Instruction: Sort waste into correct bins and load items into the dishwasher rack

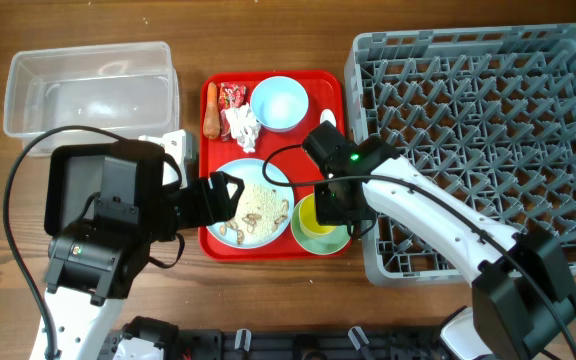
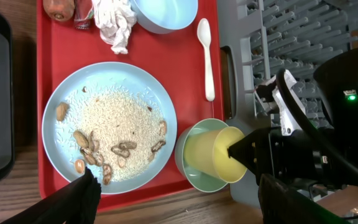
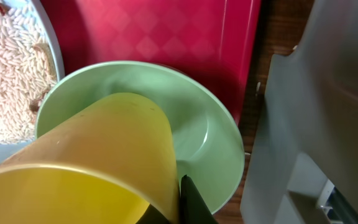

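My right gripper is shut on the rim of the yellow cup, which tilts inside the pale green dish at the red tray's front right corner. In the right wrist view the finger pinches the cup wall over the dish. My left gripper is open and empty at the edge of the light blue plate, which holds pale crumbs. The blue bowl, tissue, red wrapper, carrot stub and white spoon lie on the tray's far half.
The grey dishwasher rack fills the right side, close to the red tray. The clear tub stands at the back left. The black tray lies in front of it, partly under my left arm.
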You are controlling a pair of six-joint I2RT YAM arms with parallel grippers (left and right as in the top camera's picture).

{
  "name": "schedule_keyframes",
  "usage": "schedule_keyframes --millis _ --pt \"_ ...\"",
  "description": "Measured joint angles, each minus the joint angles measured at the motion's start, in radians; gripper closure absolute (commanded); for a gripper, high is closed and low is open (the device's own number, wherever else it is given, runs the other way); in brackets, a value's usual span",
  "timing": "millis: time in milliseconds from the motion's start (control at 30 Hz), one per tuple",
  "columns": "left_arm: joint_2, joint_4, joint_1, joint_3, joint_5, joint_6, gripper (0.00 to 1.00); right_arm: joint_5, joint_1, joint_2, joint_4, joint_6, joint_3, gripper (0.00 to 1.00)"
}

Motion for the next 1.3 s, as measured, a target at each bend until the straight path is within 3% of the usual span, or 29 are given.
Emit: schedule_keyframes --millis 33,67,133,300,500,667,767,800,833,867,1033,1100,1233,1300 --pt "0.000 0.000 0.000 0.000 -0.002 0.000 0.17 0.000 0.000 0.000 0.000 0.005 0.000 0.81" --pt "0.000 0.000 0.000 0.000 -0.003 0.000 0.17 0.001 0.000 0.000 0.000 0.009 0.000 0.58" --pt "0.002 0.000 0.000 0.000 -0.005 0.000 0.18 0.008 0.000 0.000 0.001 0.016 0.000 0.42" --pt "0.079 0.012 -0.069 0.000 0.003 -0.004 0.27 0.017 -0.040 -0.042 0.020 0.011 0.000 0.41" --pt "0.283 0.089 -0.276 0.000 -0.046 -0.045 0.27 0.042 -0.214 -0.375 0.007 0.008 0.004 0.37" --pt "0.472 0.202 -0.409 0.000 -0.086 -0.076 0.35 0.059 -0.317 -0.571 0.001 0.000 0.007 0.37" --pt "0.574 0.254 -0.429 0.000 -0.103 -0.089 0.48 0.058 -0.317 -0.597 -0.021 -0.008 0.008 0.37" --pt "0.604 0.262 -0.431 0.000 -0.103 -0.095 0.64 0.058 -0.317 -0.596 -0.036 -0.011 0.008 0.37" --pt "0.637 0.274 -0.432 0.000 -0.103 -0.097 0.87 0.057 -0.317 -0.594 -0.042 -0.014 0.008 0.37" --pt "0.659 0.277 -0.432 0.000 -0.097 -0.099 0.96 0.056 -0.317 -0.591 -0.047 -0.017 0.008 0.37" --pt "0.640 0.273 -0.433 0.000 -0.081 -0.105 0.96 0.056 -0.317 -0.533 -0.076 -0.031 0.008 0.41" --pt "0.587 0.256 -0.431 0.001 -0.079 -0.108 0.96 0.044 -0.317 -0.497 -0.075 -0.053 0.008 0.47" --pt "0.339 0.218 -0.343 0.011 -0.049 -0.108 0.96 -0.055 -0.317 -0.478 0.011 -0.129 0.008 0.49" --pt "0.235 0.224 -0.243 0.016 0.055 -0.096 0.96 -0.187 -0.317 -0.478 0.113 -0.213 0.007 0.47"
